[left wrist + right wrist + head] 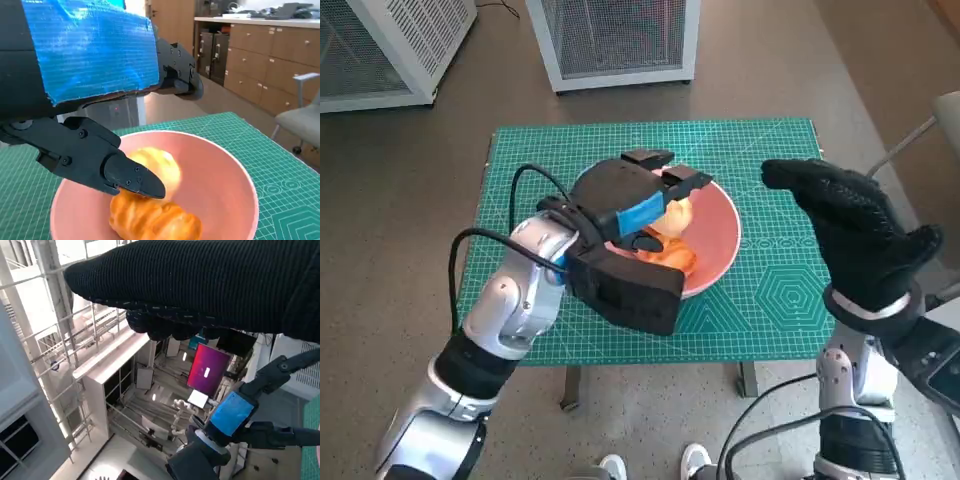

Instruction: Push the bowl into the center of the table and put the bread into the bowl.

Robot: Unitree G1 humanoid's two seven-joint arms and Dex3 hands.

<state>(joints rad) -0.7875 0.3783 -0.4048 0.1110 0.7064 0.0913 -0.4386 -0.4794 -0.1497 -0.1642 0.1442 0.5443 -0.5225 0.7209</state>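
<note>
left hand spread empty over bread in bowl; right hand raised, empty; risk: withdrawing fingers could snag the bread out.

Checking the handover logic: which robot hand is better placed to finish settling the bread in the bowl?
Probably the left robot hand: it hangs right over the pink round bowl, fingers at the golden bread roll. The right robot hand is raised off beside the bowl, holding nothing.

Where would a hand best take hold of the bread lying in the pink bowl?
Probably across the bread's narrow middle, coming straight down from above: it lies on its side low inside the bowl, whose raised wall blocks a sideways approach. The left hand already hovers over it.
</note>
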